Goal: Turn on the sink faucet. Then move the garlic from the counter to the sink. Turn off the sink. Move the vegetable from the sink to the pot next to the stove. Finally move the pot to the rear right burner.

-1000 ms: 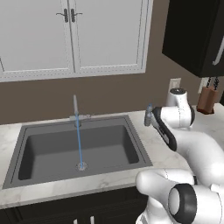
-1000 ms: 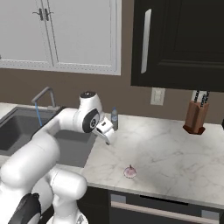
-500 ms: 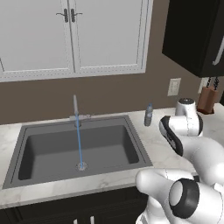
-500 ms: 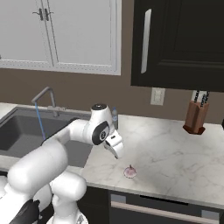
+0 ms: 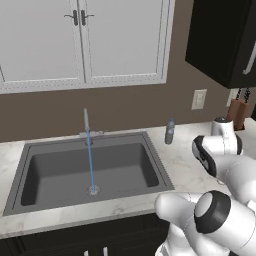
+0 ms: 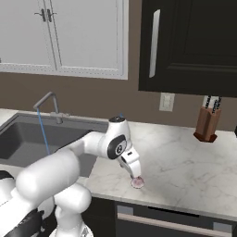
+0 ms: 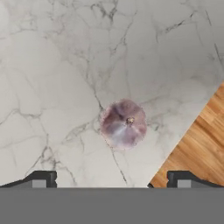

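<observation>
Hovering above the garlic (image 7: 124, 124), the hand (image 6: 134, 172) points down at the marble table (image 7: 52, 65) with its jaws spread wide and nothing between them. In the hand view the two dark fingertips (image 7: 41, 178) stand far apart, and the bulb lies on the table ahead of the gap between them, a little toward one tip, not yet enclosed. The bulb sits near the table's front edge; wooden floor (image 7: 197, 144) shows just past it.

Step in hand, by my reading: the second one, fetching the garlic for the sink. The first step looks done, since a thin stream of water (image 5: 90, 162) runs from the faucet (image 5: 86, 121) into the sink (image 5: 150, 162), which lies well off to the hand's left.

Next move, as a judgement: lower straight down until the fingertips straddle the bulb, centre it, then close. The bulb is round and could roll or squirt sideways if caught off-centre, and the table edge is close.

A small bottle (image 5: 170, 131) stands to the right of the sink's far right corner; a knife block (image 6: 206, 125) stands far to the hand's right, by the wall.
</observation>
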